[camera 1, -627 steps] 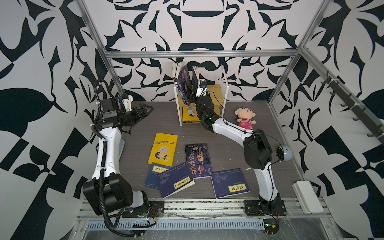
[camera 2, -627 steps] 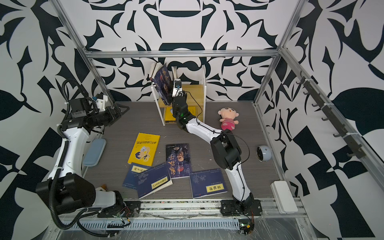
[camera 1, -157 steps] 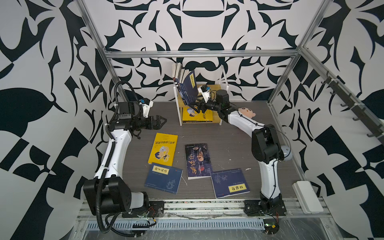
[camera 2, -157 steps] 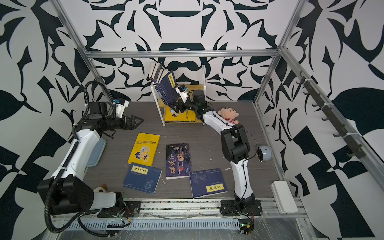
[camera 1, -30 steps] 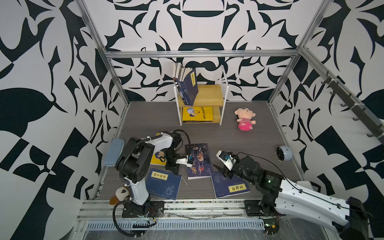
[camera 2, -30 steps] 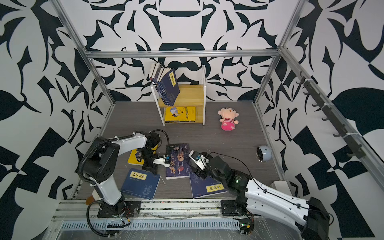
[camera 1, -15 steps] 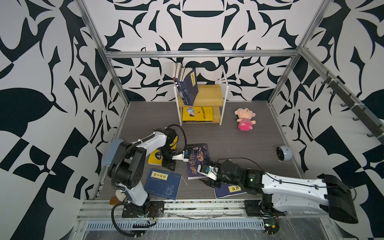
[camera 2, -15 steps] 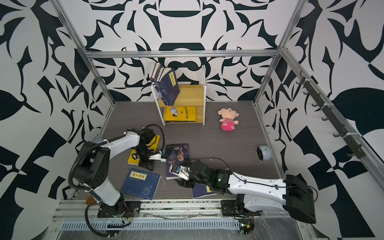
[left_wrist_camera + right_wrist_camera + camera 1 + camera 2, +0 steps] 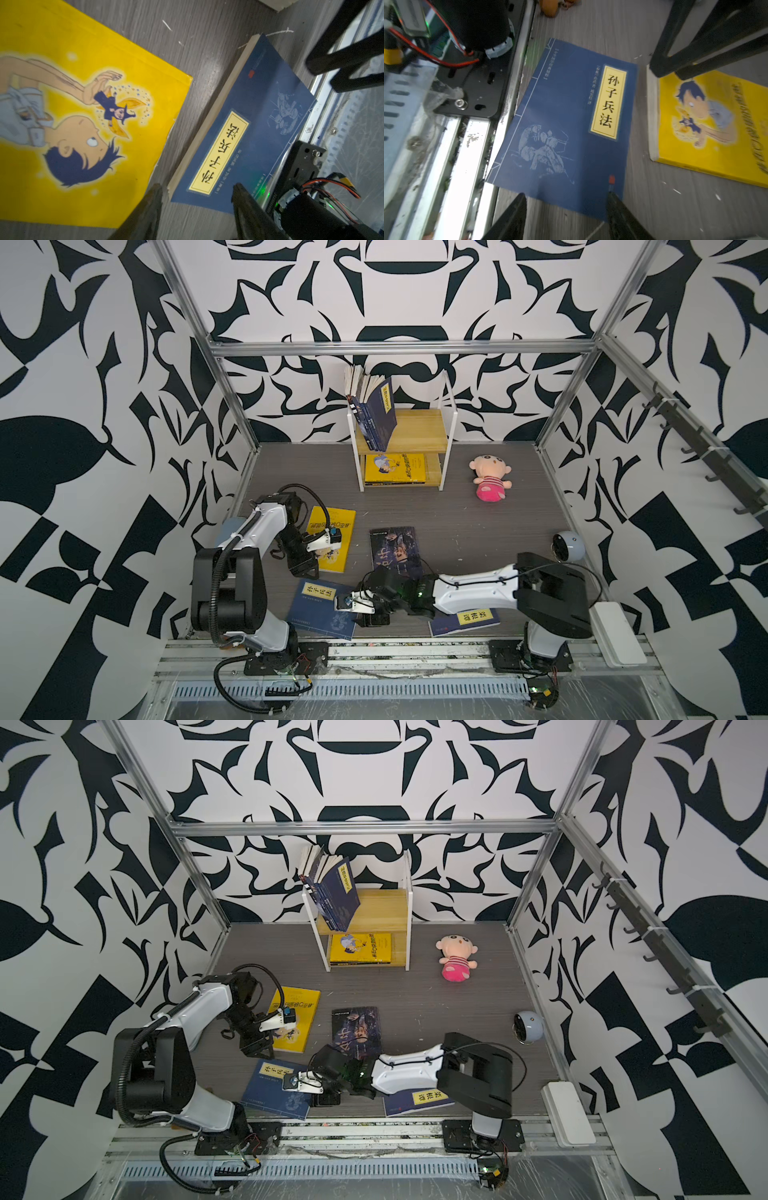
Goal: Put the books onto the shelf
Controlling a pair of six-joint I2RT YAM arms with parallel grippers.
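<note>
Black-and-white patterned walls close in a grey wood-grain tabletop point(image 9: 457, 522), and the shelf point(image 9: 419, 431) stands at its back edge, against the rear wall.

The shelf's upper tier holds a row of navy books point(image 9: 380, 418) that lean toward one end post. They overlap, so their exact number cannot be told. The rest of that board is bare. The lower tier holds one shelved yellow book point(image 9: 395, 468) lying flat, cover up.

Four books lie flat on the tabletop in front of the shelf:
- One loose yellow book point(image 9: 336, 526) with a cartoon figure.
- One dark book point(image 9: 392, 545) with gold calligraphy, just beside the yellow one.
- A first navy book point(image 9: 316, 605), farther from the shelf.
- A second navy book point(image 9: 469, 620), also farther from the shelf and partly covered by the right arm.

One pink plush doll point(image 9: 490, 479) lies near the shelf's lower tier, apart from it.

The left tool point(image 9: 196, 187) has its jaws spread with nothing gripped, straddling a corner of the first navy book next to the loose yellow book. The right tool point(image 9: 566, 196) is also spread and holds nothing, with its fingertips at the opposite short edge of the same navy book.
</note>
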